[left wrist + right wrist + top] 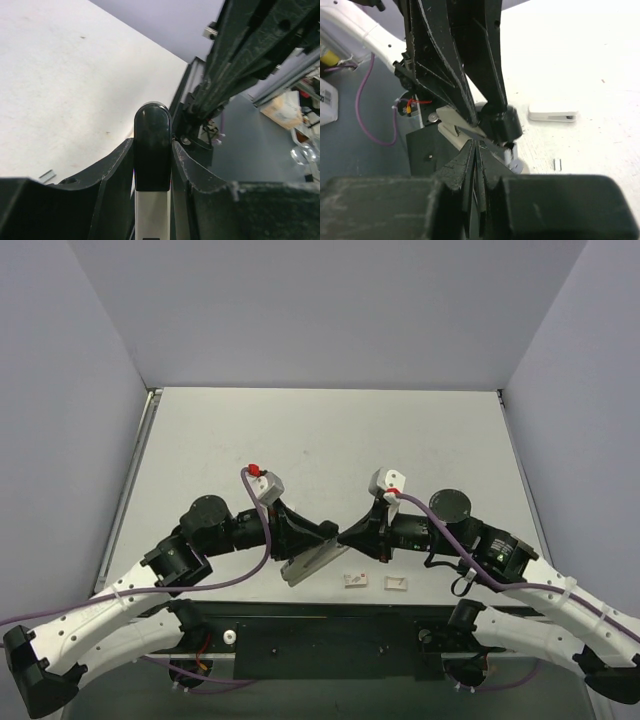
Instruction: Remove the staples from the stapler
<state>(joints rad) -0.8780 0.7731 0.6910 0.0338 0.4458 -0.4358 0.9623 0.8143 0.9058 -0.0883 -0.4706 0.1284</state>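
The stapler (305,565) hangs well above the table's near side, with my left gripper (318,540) shut on it. In the left wrist view its black end (152,150) and white bar (152,210) fill the gap between the fingers of the left gripper (152,145). My right gripper (347,537) is shut, and its tips meet the stapler from the right. In the right wrist view, the right gripper (479,146) touches the thin silvery rail (472,131) below the black end (502,122); whether it pinches the rail I cannot tell. A tiny strip of staples (557,164) lies on the table (47,175).
Two small flat white packets (353,581) (396,583) lie near the table's front edge, right of the stapler. Another flat white piece (552,112) shows in the right wrist view. The black base plate (330,640) and both arm bases sit just in front.
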